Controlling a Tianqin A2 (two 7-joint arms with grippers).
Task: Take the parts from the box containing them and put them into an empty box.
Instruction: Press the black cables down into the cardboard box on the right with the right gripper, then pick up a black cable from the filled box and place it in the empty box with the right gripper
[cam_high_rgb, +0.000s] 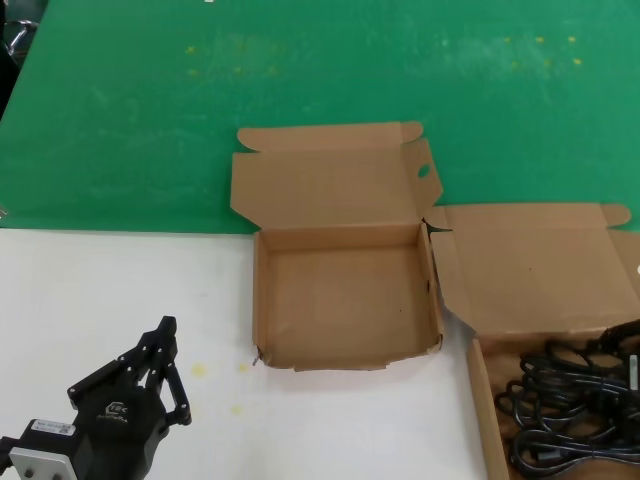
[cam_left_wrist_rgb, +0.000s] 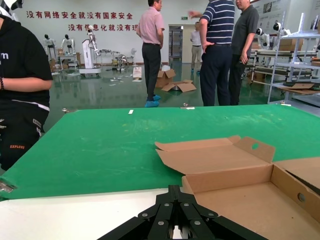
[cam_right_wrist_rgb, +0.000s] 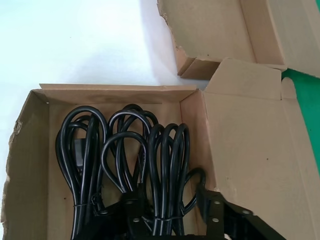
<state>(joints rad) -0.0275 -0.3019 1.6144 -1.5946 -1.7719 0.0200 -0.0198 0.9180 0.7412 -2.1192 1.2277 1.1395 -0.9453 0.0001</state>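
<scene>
Right gripper (cam_right_wrist_rgb: 170, 210) sits down among the black power cords (cam_right_wrist_rgb: 125, 160) (bendy loops) in their brown box (cam_right_wrist_rgb: 30, 165) at 4 o'clock; grip unclear. Empty box (cam_high_rgb: 345, 300) sits mid-table. Left gripper (cam_high_rgb: 165, 365) waits, fingers together.

Green mat and white worktop up front, busy hall behind.
A green mat (cam_high_rgb: 120, 110) covers the far half of the worktop, the near half bare white worktop (cam_high_rgb: 90, 300) with small yellowish spots (cam_high_rgb: 198, 369). Beyond it, three men (cam_left_wrist_rgb: 217, 50) stand talking on a glossy floor, a seated person in black (cam_left_wrist_rgb: 20, 85) is at the edge, and open cartons (cam_left_wrist_rgb: 175, 84) lie on the floor.
</scene>
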